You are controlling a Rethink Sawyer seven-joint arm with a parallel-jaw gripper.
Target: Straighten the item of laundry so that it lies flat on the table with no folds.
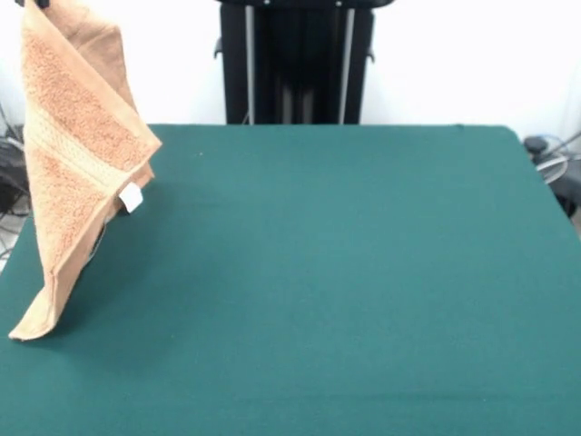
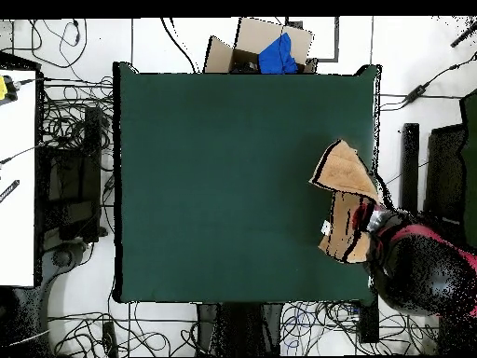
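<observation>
Green table (image 1: pixel 345 272), towel (image 1: pixel 77 154) hanging w/ bottom corner touching it, top held by jaws (image 1: pixel 36 4), clenched.

In the front view the towel (image 1: pixel 77 154) hangs at the left side of the bench (image 1: pixel 345 291). Its top is up at the picture's top edge, and its bottom corner touches the bench near the left edge. The robot's stand (image 1: pixel 295 59) is behind the bench. From above, the towel (image 2: pixel 345 200) is by the right edge, beside the arm (image 2: pixel 419 266).
</observation>
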